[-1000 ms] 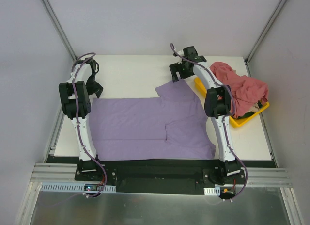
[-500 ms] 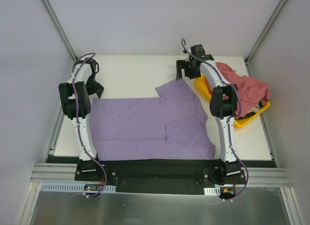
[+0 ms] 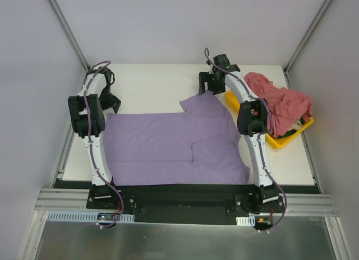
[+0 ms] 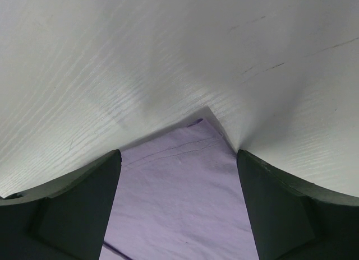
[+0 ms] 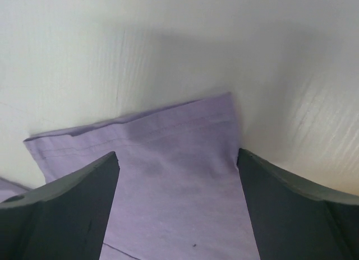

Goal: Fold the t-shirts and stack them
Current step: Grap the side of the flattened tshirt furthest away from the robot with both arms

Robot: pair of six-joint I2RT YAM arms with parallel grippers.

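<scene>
A lavender t-shirt lies spread flat on the white table. My left gripper hangs over its far left corner. In the left wrist view that corner lies flat between the open fingers of the left gripper. My right gripper is over the far sleeve end. In the right wrist view the sleeve hem lies between the spread fingers of the right gripper. Crumpled pink-red t-shirts are heaped at the right.
The pink-red heap sits in a yellow tray at the table's right edge, just right of the right arm. White enclosure walls stand close on the left, back and right. The table's black front edge lies below the lavender shirt.
The right gripper swung a little right and away from the sleeve, then came back over its far corner. The left arm and the shirts have not moved.
</scene>
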